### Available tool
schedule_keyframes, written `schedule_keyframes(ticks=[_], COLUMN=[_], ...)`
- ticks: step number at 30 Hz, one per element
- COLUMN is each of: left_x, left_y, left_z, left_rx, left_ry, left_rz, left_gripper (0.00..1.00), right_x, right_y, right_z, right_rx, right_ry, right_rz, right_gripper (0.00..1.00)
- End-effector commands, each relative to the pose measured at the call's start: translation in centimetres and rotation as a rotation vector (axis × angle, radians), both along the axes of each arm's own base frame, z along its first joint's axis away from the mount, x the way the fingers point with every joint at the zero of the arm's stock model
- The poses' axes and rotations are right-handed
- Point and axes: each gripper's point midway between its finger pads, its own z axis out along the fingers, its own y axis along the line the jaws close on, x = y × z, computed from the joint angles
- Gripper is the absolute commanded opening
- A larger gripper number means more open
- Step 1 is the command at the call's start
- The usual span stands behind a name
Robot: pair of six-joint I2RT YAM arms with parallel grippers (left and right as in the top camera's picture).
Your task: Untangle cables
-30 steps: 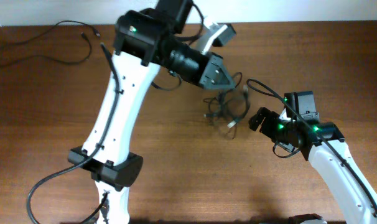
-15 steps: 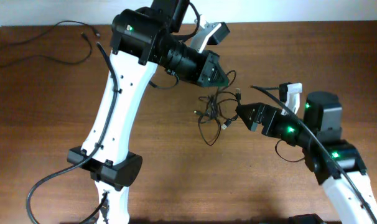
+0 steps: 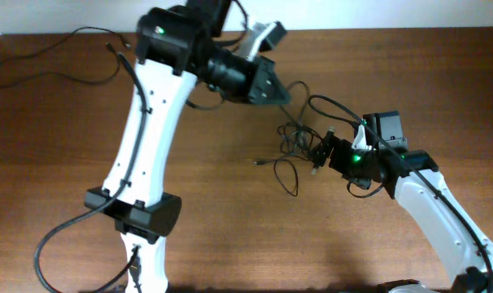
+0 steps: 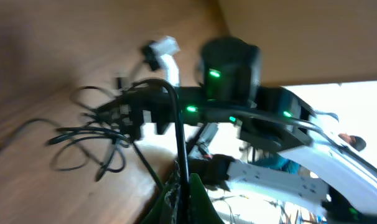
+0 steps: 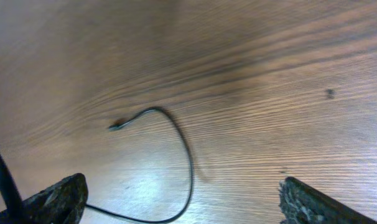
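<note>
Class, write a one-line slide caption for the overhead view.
Left gripper shut on one of the tangled cables, open right gripper beside the tangle, wooden table below.

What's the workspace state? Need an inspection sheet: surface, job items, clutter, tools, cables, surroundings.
Surface: brown wooden table, bare wood.
Job's things: tangled thin cords mid-table; a loop with a plug end hangs above the wood; separate thin cord at the far left corner.
Clutter: nothing seen.
Grippers: left tool shut on held cord running to the tangle; right tool open beside the tangle, holding nothing.
Cables: thick arm wiring loops off the arms.
Surroundings: white band beyond the table's far edge.
</note>
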Motion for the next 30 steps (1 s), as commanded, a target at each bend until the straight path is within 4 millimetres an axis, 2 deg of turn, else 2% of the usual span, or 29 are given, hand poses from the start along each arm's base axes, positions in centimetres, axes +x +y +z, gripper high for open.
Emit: schedule_keyframes(ticks=[1,3,5,9,11,12,13,15,16,18,20,21,22,24,26,27,28,29,30], left_x=[3.4,5.8,8.0,9.0,9.1,9.1,9.0,8.0,6.5,4.0,1.4,0.7,0.7,2.5,0.8,1.5,4.8,5.2,4.1], left_y=[5.4,9.5,15.2,20.6,22.3,22.5,22.3,17.5,11.1,5.3,2.1,1.4,1.1,2.2,1.0,1.3,4.5,5.9,5.3], left_z=[-0.6,-3.2,-5.2,-5.6,-5.8,-6.0,-6.4,-7.8,-7.2,-4.2,-0.4,1.1,1.7,-0.5,3.7,4.2,1.3,0.9,2.3], left_rx=[0.111,0.356,0.690,0.996,1.083,1.100,1.093,0.867,0.580,0.237,-0.062,-0.163,-0.199,-0.026,-0.217,-0.181,0.117,0.198,0.152], left_ry=[-0.052,-0.078,-0.127,-0.196,-0.214,-0.209,-0.190,-0.052,-0.025,-0.071,-0.065,-0.068,-0.080,-0.020,-0.121,-0.201,-0.199,-0.198,-0.220], left_rz=[0.178,0.360,0.622,0.885,0.933,0.936,0.944,0.800,0.471,0.142,-0.034,-0.083,-0.095,0.054,-0.068,-0.045,0.221,0.303,0.273], left_gripper=[0.00,0.00,0.00,0.00,0.00,0.00,0.00,0.00,0.00,0.00,0.00,0.00,0.00,0.00,0.00,0.00,0.00,0.00,0.00], right_x=[-0.6,-0.4,-0.4,-0.4,-0.4,-0.4,-0.4,-0.2,0.2,0.3,0.3,0.3,0.4,0.5,0.5,0.5,0.5,0.5,0.5], right_y=[-3.0,-3.0,-3.0,-3.1,-3.4,-3.5,-3.5,-2.8,-2.0,-1.9,-1.9,-1.9,-2.0,-2.0,-2.0,-2.0,-2.1,-2.1,-2.1], right_z=[-2.8,-2.7,-2.7,-2.8,-2.8,-2.9,-2.9,-2.6,-2.2,-2.2,-2.2,-2.2,-2.2,-2.1,-2.1,-2.1,-2.1,-2.1,-2.1], right_rx=[-0.135,-0.127,-0.125,-0.134,-0.148,-0.155,-0.156,-0.123,-0.090,-0.088,-0.088,-0.088,-0.091,-0.090,-0.090,-0.090,-0.097,-0.096,-0.096], right_ry=[0.086,0.085,0.085,0.086,0.083,0.084,0.085,0.068,0.039,0.036,0.036,0.036,0.033,0.028,0.029,0.028,0.026,0.026,0.025], right_rz=[-0.122,-0.138,-0.142,-0.145,-0.152,-0.155,-0.155,-0.114,-0.070,-0.069,-0.070,-0.070,-0.071,-0.072,-0.072,-0.072,-0.075,-0.076,-0.076], right_gripper=[0.97,0.97,0.97,0.97,0.97,0.97,0.98,0.98,0.98,0.98,0.98,0.98,0.98,0.98,0.98,0.98,0.98,0.98,0.98])
